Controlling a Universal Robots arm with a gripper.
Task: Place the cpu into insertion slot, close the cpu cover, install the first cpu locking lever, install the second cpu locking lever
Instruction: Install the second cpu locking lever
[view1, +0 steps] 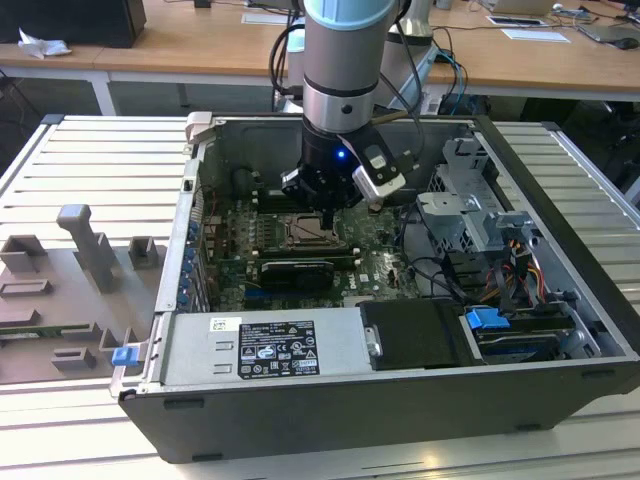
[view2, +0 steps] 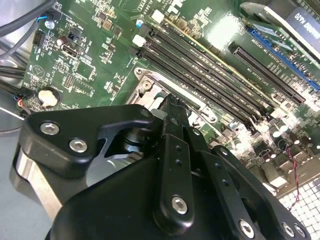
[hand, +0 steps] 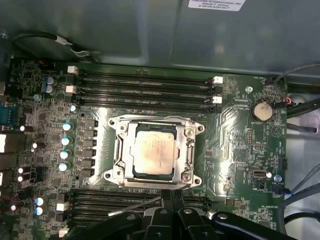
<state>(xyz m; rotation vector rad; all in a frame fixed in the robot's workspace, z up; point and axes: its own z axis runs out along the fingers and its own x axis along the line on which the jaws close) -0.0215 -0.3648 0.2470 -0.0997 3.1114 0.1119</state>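
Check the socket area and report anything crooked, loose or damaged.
Nothing stands out. In the first wrist view the cpu lies flat and square within the cpu cover, which is down around it. The gripper sits at the socket's edge.

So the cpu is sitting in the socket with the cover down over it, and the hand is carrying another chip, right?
Not quite. The first wrist view shows the cpu seated under the cpu cover, but the hand carries nothing, poised at the socket's edge.
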